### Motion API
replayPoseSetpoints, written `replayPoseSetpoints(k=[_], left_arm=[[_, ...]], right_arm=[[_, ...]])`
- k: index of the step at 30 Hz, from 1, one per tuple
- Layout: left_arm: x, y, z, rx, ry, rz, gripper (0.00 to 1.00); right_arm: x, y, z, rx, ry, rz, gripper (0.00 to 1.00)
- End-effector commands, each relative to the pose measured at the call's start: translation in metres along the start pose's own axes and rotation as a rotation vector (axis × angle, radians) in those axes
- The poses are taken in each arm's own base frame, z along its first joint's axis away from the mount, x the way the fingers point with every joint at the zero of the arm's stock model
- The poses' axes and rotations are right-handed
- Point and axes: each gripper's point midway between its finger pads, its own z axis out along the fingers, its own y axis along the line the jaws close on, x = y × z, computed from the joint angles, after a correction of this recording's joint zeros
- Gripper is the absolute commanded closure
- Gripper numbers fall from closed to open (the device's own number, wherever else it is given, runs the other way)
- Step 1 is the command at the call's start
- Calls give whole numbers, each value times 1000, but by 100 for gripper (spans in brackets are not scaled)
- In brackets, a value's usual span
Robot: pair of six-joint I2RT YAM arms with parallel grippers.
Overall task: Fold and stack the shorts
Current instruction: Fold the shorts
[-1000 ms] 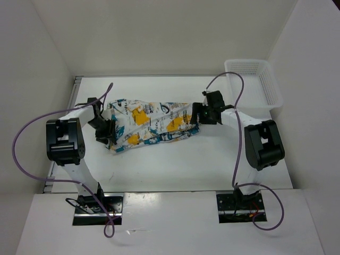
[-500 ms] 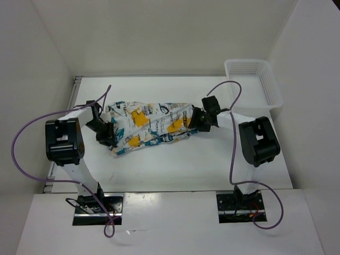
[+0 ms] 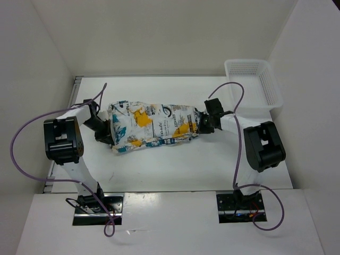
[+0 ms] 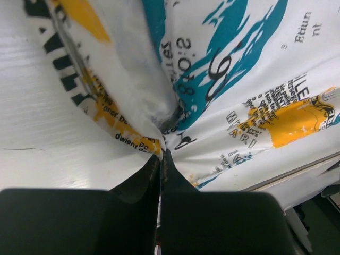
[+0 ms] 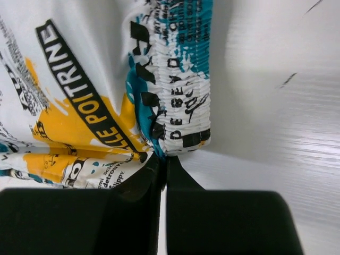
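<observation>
The shorts (image 3: 151, 126), white cloth with orange and teal patches and dark lettering, lie stretched sideways across the middle of the table. At their left end my left gripper (image 3: 109, 133) is shut on a pinch of the cloth; the left wrist view shows the shorts (image 4: 234, 79) gathered to a point at the closed black fingers (image 4: 138, 186). At the right end my right gripper (image 3: 201, 125) is shut on the elastic waistband corner, and the right wrist view shows the shorts (image 5: 79, 106) bunched at the closed fingers (image 5: 183, 183).
A white mesh basket (image 3: 254, 84) stands at the back right corner of the table (image 3: 175, 164). White walls close in the left, back and right sides. Purple cables loop above both arms.
Both grippers have closed from open onto the ends of the shorts. The cloth now sits pulled straighter and a little bunched between them.
</observation>
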Motion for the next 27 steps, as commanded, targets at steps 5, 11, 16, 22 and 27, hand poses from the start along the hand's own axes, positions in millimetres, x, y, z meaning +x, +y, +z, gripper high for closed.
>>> replayPoseSetpoints(k=[5,11,16,22,27], left_arm=[[0,15,-10,-104,-2,38,100],[2,1,-9,-40,-2,48,74],[-9,-2,-21,-52,-38,61,55],[-44,-29,-66,-1,-208,129,46],[-31,-58,-63,138,-154,140,46]], right_arm=[[-23,-60,-41,209,-91,-161,100],[-6,-23,-44,-2,-40,-213,90],[-5,-16,-47,-43,-36,-216,51],[0,-10,-49,-70,-36,-236,36],[8,-5,-45,-85,-19,-231,34]])
